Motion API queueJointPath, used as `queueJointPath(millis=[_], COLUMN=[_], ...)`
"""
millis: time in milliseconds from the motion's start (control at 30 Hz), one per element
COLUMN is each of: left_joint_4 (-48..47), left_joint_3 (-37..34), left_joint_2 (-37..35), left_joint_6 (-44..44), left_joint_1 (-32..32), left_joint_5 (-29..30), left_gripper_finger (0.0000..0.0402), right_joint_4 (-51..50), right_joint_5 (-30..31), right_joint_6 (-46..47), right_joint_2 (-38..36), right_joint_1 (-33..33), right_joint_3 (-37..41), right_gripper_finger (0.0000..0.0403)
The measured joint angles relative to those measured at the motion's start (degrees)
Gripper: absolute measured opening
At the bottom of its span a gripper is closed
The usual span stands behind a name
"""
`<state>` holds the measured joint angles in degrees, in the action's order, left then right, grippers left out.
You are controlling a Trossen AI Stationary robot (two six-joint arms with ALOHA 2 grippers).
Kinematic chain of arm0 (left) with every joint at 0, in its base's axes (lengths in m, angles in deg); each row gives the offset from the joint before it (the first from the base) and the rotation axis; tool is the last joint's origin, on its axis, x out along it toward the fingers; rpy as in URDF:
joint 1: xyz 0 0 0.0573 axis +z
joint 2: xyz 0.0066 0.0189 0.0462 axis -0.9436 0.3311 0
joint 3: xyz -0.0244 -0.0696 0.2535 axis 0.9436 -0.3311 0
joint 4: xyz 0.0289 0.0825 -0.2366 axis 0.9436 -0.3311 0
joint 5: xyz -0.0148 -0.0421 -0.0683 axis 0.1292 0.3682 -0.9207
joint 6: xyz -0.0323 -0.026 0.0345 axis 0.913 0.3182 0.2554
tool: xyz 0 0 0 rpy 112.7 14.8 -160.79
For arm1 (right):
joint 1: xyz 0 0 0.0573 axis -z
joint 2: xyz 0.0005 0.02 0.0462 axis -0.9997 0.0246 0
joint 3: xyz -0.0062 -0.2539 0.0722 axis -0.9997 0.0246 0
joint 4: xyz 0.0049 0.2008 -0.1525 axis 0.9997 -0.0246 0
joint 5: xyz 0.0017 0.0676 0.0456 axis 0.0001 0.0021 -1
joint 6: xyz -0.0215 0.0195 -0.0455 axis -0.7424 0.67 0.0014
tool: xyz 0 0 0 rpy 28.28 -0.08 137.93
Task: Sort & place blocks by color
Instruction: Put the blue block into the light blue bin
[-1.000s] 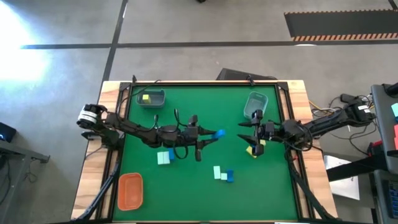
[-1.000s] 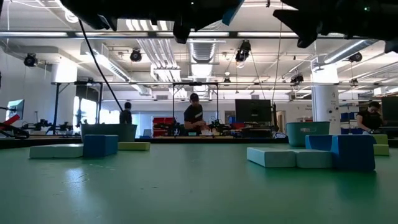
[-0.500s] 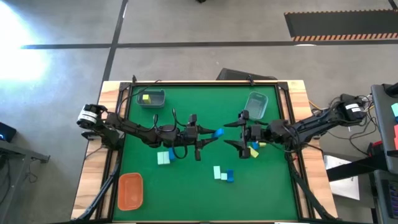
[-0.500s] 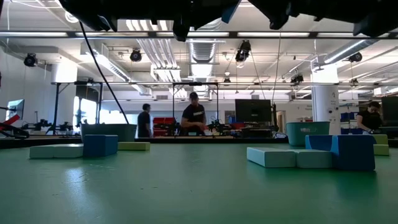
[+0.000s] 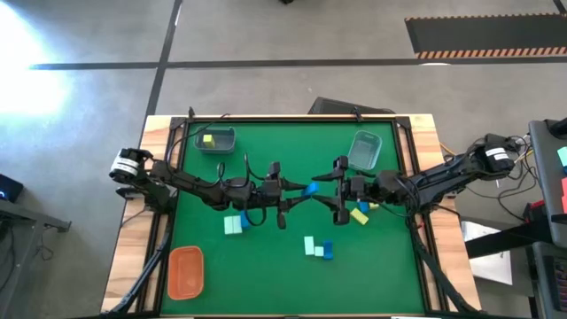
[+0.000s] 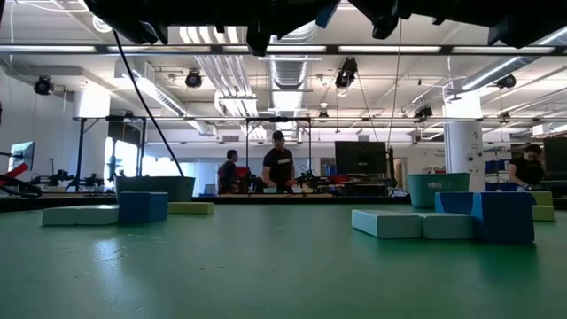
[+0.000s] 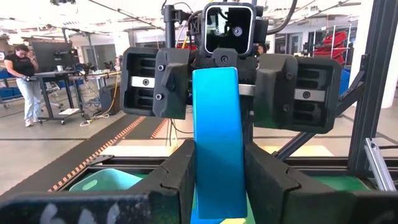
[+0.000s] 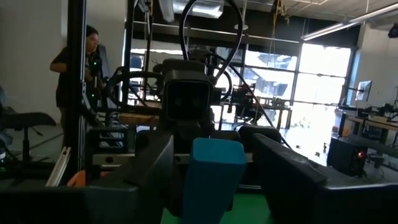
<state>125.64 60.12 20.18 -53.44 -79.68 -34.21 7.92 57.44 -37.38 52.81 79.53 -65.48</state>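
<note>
The left gripper (image 5: 299, 197) hangs above the middle of the green table (image 5: 266, 257), its fingers (image 7: 177, 177) pinching the lower part of a long blue block (image 5: 310, 189), which sticks out toward the right arm. In the left wrist view the block stands upright between the two dark fingers, with the other arm's head just behind it.

The right gripper (image 5: 339, 190) faces the left one across the table centre. Its fingers (image 8: 146, 171) are spread wide on either side of the block's free end (image 8: 211, 177); gaps show on both sides, so they do not seem to touch it.

Since a second ago the left gripper has kept its place and its grip. The right gripper has travelled from beside the yellow block (image 5: 360, 215) near the right edge to the table centre, leaving that block on the table.

Other blocks lie loose: two mint blocks and a blue one (image 5: 234, 223) to the left, and a mint and blue cluster (image 5: 317, 247) nearer the front edge.
</note>
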Motion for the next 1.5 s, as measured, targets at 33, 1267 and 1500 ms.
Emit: queueJointPath(millis=[33,1267,1500], left_joint_4=[-0.05,-28.13,-28.61], left_joint_3=[-0.01,-1.20,-2.48], left_joint_2=[-0.02,-17.89,-22.15], left_joint_6=[0.00,-12.98,-13.51], left_joint_1=[0.00,1.52,1.79], left_joint_5=[0.00,17.52,23.26], left_gripper_finger=[0.0094,0.0245,0.0245], right_joint_4=[0.01,-67.30,-99.26], right_joint_5=[0.00,21.13,20.35], right_joint_6=[0.01,16.30,29.48], right_joint_2=[0.00,-9.10,-3.76], right_joint_1=[0.00,5.13,12.75], right_joint_3=[-0.03,-18.25,-32.15], right_gripper_finger=[0.0181,0.0094,0.0094])
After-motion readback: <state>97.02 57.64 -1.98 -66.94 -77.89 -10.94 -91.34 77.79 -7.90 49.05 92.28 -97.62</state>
